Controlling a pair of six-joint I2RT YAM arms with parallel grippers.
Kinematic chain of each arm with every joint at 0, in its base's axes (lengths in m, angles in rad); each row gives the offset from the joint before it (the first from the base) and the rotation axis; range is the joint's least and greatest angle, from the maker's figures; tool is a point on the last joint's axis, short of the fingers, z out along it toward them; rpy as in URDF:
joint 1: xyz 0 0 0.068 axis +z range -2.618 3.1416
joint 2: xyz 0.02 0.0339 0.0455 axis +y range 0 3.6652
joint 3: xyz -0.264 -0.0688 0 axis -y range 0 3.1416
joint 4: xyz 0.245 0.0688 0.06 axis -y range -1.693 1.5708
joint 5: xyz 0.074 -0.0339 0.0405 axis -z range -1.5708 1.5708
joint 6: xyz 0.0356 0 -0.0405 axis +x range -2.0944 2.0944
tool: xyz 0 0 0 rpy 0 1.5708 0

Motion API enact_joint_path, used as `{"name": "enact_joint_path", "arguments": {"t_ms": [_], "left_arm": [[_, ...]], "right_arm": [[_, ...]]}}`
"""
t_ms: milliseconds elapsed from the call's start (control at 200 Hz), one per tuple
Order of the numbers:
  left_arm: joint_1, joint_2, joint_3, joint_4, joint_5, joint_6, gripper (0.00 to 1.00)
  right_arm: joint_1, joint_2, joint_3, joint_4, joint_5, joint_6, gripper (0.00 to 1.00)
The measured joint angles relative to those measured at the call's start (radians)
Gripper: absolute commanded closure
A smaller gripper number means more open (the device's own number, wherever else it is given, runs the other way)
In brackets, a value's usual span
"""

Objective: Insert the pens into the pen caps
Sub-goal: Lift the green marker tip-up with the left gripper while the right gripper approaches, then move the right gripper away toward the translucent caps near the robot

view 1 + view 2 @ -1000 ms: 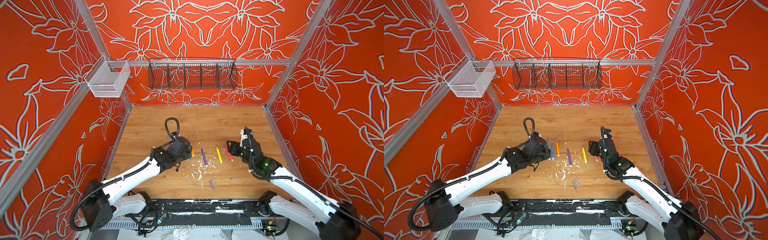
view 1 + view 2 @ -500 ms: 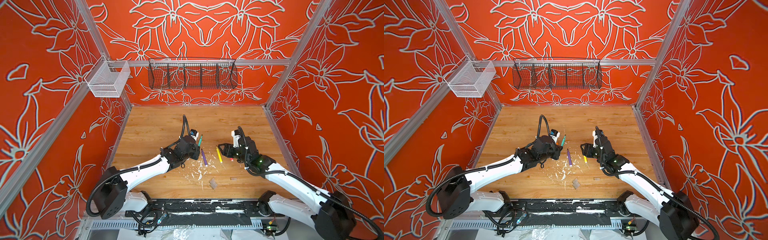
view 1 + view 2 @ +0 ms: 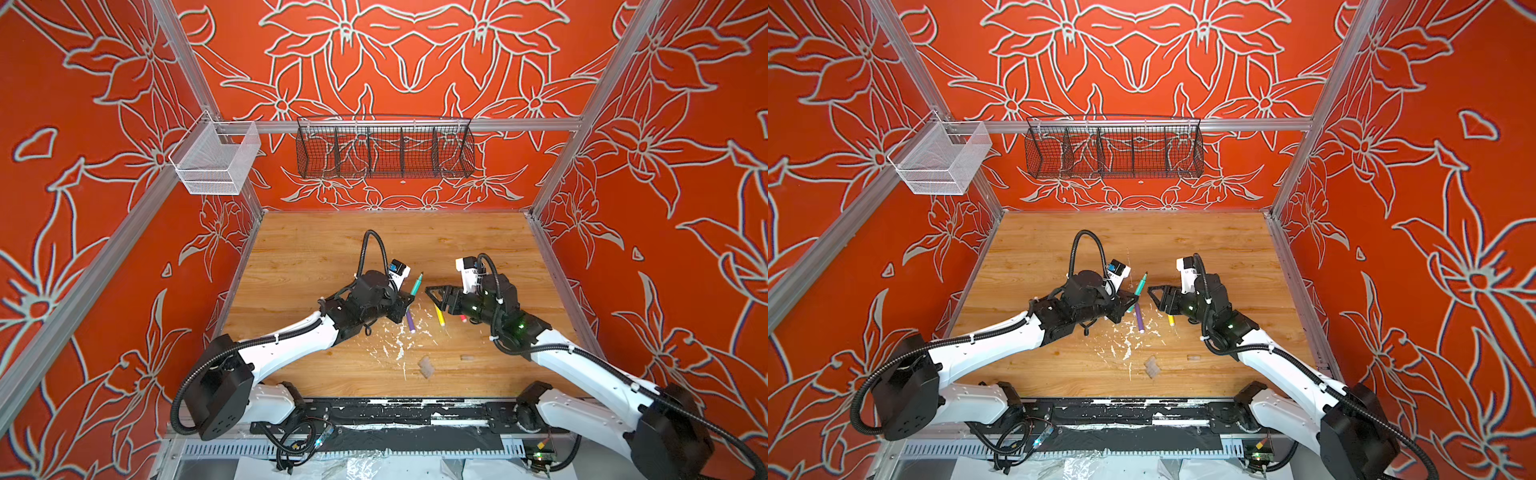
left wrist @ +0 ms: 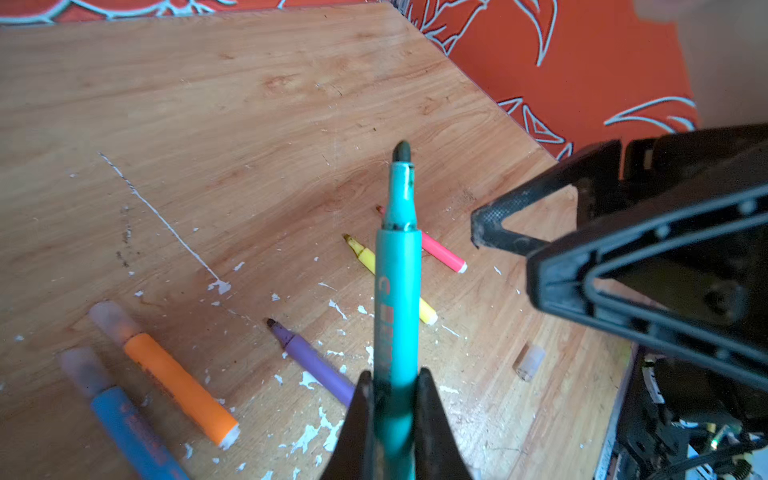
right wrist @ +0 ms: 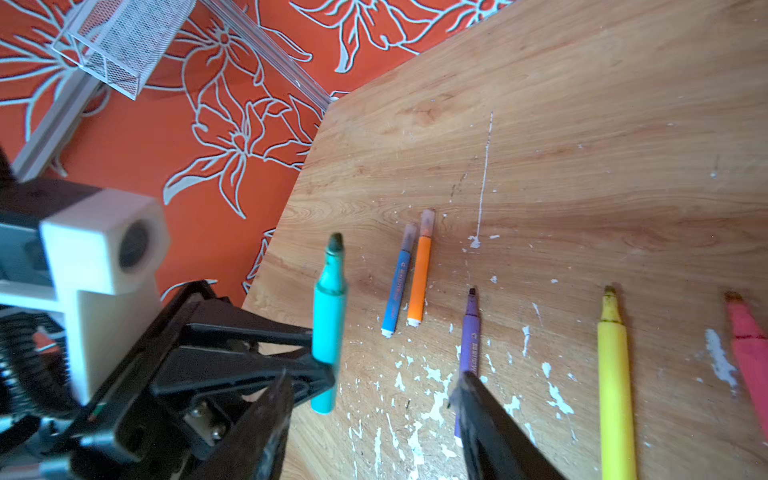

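Green pen (image 4: 397, 291) is up in the air, off the desk (image 4: 249, 104). The left tool (image 4: 394, 392) holds it. The two fingers are closed tight on the low part of the pen. The pen sticks out past them, and its dark tip is bare.

The right tool (image 3: 433, 297) is just beside the green pen and faces it, but does not touch it. Its jaws stand apart, and nothing shows between them.

Five more pens lie flat on the desk. The purple pen (image 4: 311, 361), the yellow pen (image 4: 365, 257) and the pink pen (image 4: 442, 253) lie near each other with bare tips. The orange pen (image 4: 178, 382) and the blue pen (image 4: 129, 428) lie side by side, a bit apart from those three. The orange pen has a cloudy cap (image 4: 112, 320) on its tip, and so does the blue pen. In both top views the left arm hides these two.

One loose cap (image 4: 528, 361) lies on the desk near the white end of the yellow pen. White flecks (image 4: 309, 436) dot the wood around the purple pen.
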Motion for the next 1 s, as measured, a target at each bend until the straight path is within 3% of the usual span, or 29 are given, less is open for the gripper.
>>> {"name": "enact_joint_path", "arguments": {"t_ms": [335,706,866,996], "left_arm": [[-0.025,0.032,0.01,0.008,0.133,0.027,1.0],[-0.028,0.034,0.015,0.005,0.144,0.03,1.0],[-0.028,0.036,0.015,0.004,0.145,0.028,0.76],[-0.028,0.039,0.017,0.005,0.143,0.016,0.69]], "right_arm": [[0.026,0.031,0.0,0.044,-0.038,0.021,0.44],[0.06,0.081,0.003,0.043,-0.043,0.039,0.84],[0.066,0.08,0.004,0.042,-0.037,0.044,0.9],[0.085,0.08,0.004,0.046,-0.039,0.046,0.91]]}}
